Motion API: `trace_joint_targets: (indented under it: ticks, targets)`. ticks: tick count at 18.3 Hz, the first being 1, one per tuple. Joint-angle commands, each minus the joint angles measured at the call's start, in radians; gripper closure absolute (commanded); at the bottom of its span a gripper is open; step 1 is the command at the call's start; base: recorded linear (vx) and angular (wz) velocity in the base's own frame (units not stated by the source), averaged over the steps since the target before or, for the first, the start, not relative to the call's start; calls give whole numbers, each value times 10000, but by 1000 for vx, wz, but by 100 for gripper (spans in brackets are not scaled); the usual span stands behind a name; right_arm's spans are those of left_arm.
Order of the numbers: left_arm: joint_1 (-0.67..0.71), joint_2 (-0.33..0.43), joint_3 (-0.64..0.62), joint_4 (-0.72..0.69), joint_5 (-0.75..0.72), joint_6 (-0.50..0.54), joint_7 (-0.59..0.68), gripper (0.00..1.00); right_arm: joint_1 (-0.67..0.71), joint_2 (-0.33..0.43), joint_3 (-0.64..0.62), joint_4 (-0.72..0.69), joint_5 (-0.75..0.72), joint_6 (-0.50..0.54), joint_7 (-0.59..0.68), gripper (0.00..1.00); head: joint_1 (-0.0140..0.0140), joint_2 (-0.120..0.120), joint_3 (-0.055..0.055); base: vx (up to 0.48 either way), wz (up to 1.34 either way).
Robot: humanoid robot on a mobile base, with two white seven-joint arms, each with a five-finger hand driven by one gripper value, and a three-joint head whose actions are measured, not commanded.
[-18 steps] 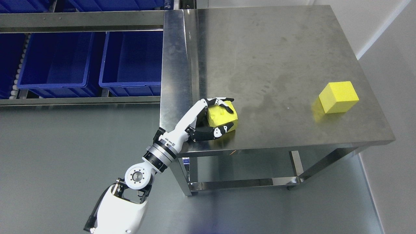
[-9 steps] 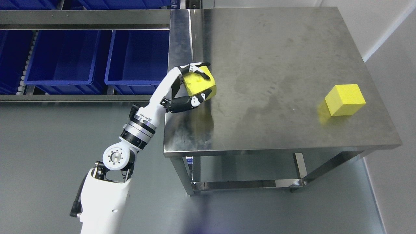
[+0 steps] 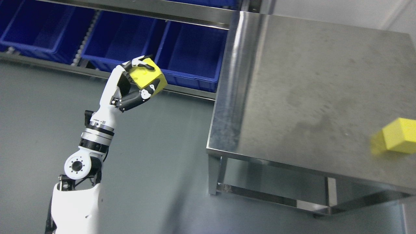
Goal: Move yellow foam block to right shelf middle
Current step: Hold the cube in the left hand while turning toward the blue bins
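Head view. The left hand, raised on its white arm from the lower left, grips a yellow foam block with fingers curled over the top and thumb beneath. The block is held in the air, clear of the steel tabletop, in front of a shelf rail and the blue bins behind it. A second yellow foam block, blurred, rests on the tabletop near its right edge.
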Motion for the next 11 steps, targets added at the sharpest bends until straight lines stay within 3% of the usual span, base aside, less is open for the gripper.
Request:
trace_joint_targets:
  ticks: [1, 11]
  targets:
    - [508, 175, 2861, 90, 726, -673, -33, 100, 15, -175, 0, -175, 31, 3, 0, 0, 0, 0, 0, -7, 890]
    - [140, 175, 2953, 1272, 711, -828, 74, 100, 15, -175, 0, -175, 31, 3, 0, 0, 0, 0, 0, -12, 1057]
